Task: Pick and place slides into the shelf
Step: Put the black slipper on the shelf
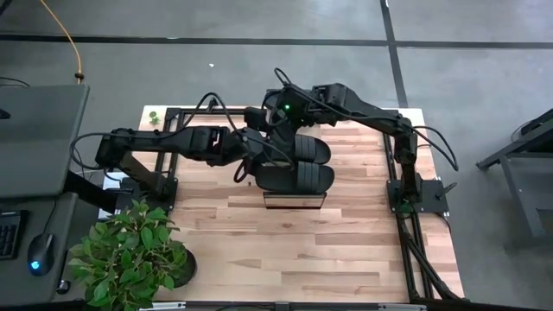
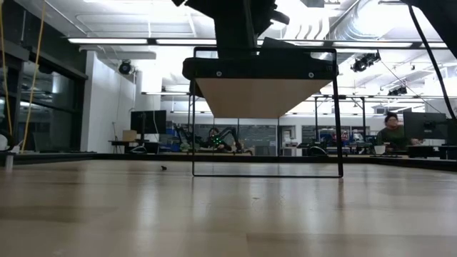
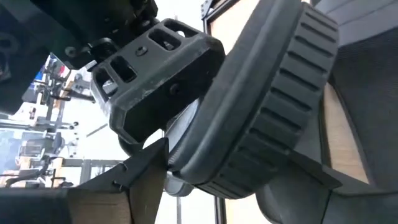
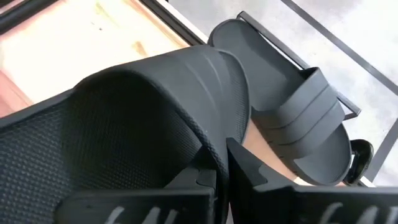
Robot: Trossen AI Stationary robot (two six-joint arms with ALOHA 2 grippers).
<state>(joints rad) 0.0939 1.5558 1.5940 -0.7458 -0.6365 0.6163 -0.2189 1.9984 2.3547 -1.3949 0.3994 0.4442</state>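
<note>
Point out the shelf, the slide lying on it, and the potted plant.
shelf [image 2: 265, 96]: low view, underside of its plank.
slide on the shelf [image 1: 298, 177]: high view, its strap.
potted plant [image 1: 130, 255]: high view, its leaves.

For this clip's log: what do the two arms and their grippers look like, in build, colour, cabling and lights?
Both are dark, near-black jointed arms. The left arm and right arm carry loose black cables looping along their links. A small green light glows where the wrists meet. In the left wrist view, the other arm's gripper body is a blocky dark-grey housing with rectangular recesses.
</note>
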